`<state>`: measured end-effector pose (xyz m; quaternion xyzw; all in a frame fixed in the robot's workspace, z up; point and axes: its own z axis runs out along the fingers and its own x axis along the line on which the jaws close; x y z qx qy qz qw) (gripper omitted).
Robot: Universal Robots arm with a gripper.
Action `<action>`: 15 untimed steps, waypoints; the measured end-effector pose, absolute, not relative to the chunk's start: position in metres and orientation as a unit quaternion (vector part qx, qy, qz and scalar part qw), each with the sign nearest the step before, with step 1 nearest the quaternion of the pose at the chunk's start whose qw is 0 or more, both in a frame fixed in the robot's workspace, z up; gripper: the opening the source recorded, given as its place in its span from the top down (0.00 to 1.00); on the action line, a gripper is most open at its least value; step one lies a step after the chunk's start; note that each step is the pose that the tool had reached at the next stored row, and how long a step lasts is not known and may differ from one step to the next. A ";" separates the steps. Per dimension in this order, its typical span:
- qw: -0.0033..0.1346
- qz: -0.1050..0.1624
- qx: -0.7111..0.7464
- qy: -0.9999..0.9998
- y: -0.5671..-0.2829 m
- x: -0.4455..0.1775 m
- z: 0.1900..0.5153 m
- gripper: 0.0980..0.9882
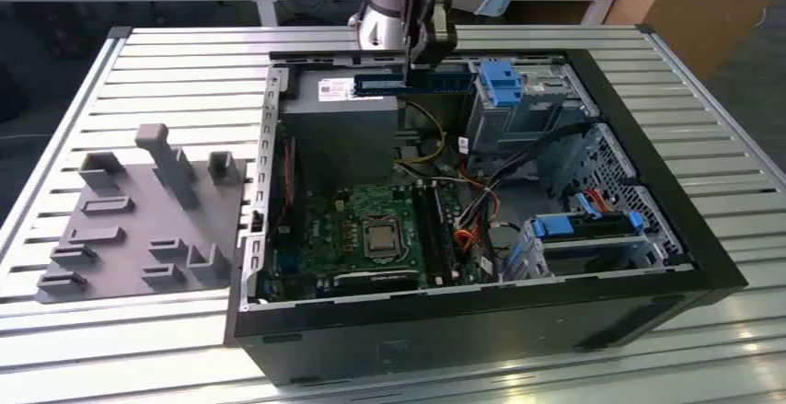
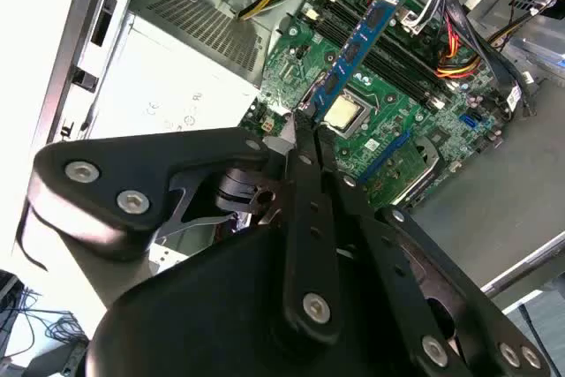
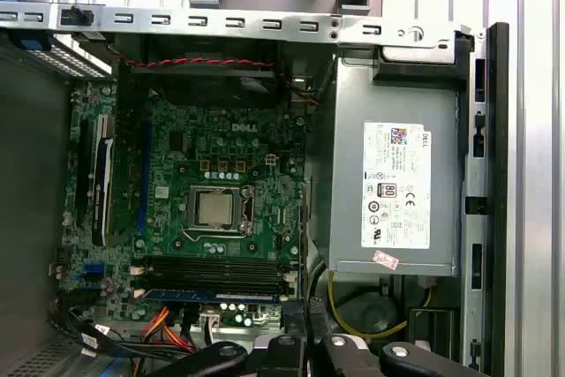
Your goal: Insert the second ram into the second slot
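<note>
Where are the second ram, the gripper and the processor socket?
second ram (image 2: 354,45): second wrist view, middle of the blue strip's chip row.
gripper (image 2: 298,124): second wrist view, between the fingertips, shut on the second ram.
processor socket (image 3: 214,209): first wrist view, centre of the metal lid.

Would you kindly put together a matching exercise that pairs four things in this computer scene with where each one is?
Things
1. second ram
2. grey fixture
3. power supply
4. processor

Places
A. seated in the middle of the green motherboard
B. on the slatted table, outside the case, at the exterior view's left
C. held in the tool, over the open case
D. inside the case beside the motherboard, bearing a white label

Pairs: 1-C, 2-B, 3-D, 4-A
</note>
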<state>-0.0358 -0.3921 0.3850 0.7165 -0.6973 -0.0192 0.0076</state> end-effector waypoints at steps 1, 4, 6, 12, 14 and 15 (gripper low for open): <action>0.008 -0.019 0.716 -0.697 -0.392 -0.036 0.385 0.96; 0.008 -0.019 0.716 -0.697 -0.392 -0.036 0.385 0.96; 0.008 -0.019 0.716 -0.697 -0.392 -0.036 0.385 0.96; 0.008 -0.019 0.716 -0.697 -0.395 -0.036 0.385 0.96; 0.008 -0.019 0.716 -0.697 -0.397 -0.036 0.385 0.96; 0.008 -0.019 0.716 -0.697 -0.397 -0.036 0.385 0.96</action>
